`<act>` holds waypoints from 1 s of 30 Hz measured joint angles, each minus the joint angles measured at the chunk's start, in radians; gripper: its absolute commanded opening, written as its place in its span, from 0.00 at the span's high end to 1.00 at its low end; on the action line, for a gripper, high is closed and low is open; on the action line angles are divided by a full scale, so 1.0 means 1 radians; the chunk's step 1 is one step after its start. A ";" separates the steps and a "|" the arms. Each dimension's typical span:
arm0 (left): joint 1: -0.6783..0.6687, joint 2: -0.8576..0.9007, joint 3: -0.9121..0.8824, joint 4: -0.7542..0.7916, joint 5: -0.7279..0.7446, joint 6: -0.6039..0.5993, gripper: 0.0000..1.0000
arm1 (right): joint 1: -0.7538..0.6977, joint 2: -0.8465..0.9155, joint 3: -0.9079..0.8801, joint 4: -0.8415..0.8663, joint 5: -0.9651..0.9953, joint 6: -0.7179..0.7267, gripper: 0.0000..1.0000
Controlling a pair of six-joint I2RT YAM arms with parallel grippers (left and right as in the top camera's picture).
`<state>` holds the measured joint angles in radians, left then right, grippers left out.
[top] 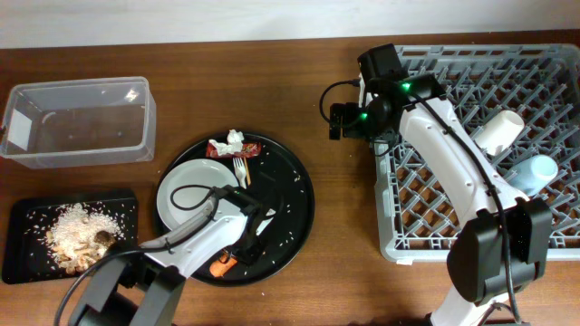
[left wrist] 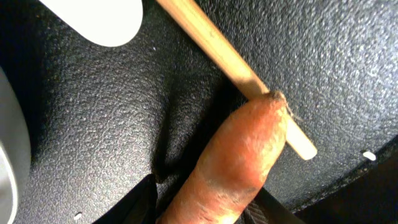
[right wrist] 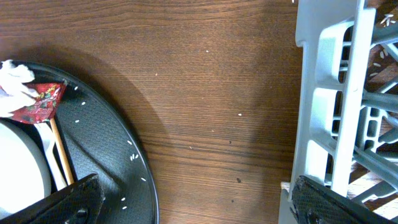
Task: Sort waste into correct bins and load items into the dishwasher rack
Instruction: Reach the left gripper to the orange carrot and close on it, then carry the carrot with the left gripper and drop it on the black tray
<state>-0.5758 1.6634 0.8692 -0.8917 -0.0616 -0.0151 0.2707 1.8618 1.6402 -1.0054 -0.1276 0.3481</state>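
Carrot: the orange carrot [left wrist: 239, 162] lies near the front rim of the round black tray [top: 299, 213], its tip touching a wooden chopstick [left wrist: 236, 68].
Left fingers: my left fingers [left wrist: 142, 202] flank the carrot's sides, and I judge they're still closing on it.
Right fingers: my right fingers [right wrist: 56, 202] are spread wide and holding nothing, over bare table [right wrist: 205, 93] between the round tray and the dishwasher rack [top: 399, 244].
Risk one: lifting the carrot could drag or flick that chopstick, since the tip rests against it.
Risk two: the hold may be short, so the carrot may pivot and drop.
Black bin tray [top: 27, 235]: white rice [top: 68, 226], brownish scraps, a dark lump [top: 107, 238].
Clear tub [top: 77, 122]: only a few specks.
Round tray: white plate [top: 186, 195], fork [top: 240, 170], red wrapper [top: 222, 149], tissue [top: 236, 139].
Rack: white cup [top: 500, 129], pale blue cup [top: 535, 172].
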 measured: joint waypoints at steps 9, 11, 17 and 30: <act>0.000 0.031 0.103 -0.086 -0.026 0.000 0.65 | 0.000 0.000 0.000 0.000 0.000 0.000 0.01; 0.000 0.031 0.108 -0.094 -0.026 0.000 0.64 | 0.000 0.000 0.000 0.000 0.000 0.000 0.01; 0.000 0.031 0.109 -0.128 -0.046 0.000 0.54 | 0.000 0.000 0.000 0.000 0.000 0.000 0.01; 0.000 0.031 0.069 -0.080 -0.089 -0.015 0.55 | 0.000 0.000 0.000 0.000 0.000 0.000 0.01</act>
<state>-0.5758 1.6943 0.9379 -0.9714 -0.1505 -0.0299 0.2707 1.8618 1.6402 -1.0054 -0.1280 0.3485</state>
